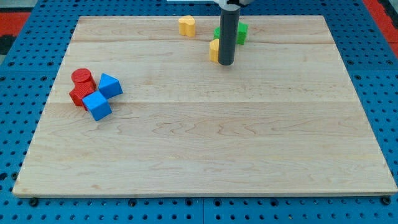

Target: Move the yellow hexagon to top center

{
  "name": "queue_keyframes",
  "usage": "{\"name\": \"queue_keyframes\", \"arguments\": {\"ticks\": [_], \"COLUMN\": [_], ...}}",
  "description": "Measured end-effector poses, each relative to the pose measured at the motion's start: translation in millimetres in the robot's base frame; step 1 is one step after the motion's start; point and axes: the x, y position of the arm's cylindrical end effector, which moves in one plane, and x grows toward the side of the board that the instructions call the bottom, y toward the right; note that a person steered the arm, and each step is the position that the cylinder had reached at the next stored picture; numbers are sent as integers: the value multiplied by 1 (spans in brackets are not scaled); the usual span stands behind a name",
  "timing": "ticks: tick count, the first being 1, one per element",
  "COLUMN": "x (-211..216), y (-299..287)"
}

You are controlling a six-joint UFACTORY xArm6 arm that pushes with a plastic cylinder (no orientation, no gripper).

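Blue blocks (97, 105) nearest, yellow hexagon (214, 50) half-hidden

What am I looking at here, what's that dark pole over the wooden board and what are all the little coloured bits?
There is one picture, from a single camera looking down at a slant on a wooden board. The dark pole is the end of a robot arm: a plain rod that holds nothing and only pushes things. My tip rests near the view's top centre, right beside a yellow block that it partly hides, so I cannot confirm its shape. A green block sits just behind the rod. Another yellow block lies further to the view's left, near the top edge. At the view's left, a red cylinder, another red block and a blue cube and a blue triangular block are clustered.
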Motion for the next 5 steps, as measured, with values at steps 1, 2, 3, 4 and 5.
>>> {"name": "queue_keyframes", "arguments": {"ticks": [1, 2, 3, 4, 5], "x": [-27, -41, -41, -48, -55], "y": [0, 0, 0, -8, -17]}}
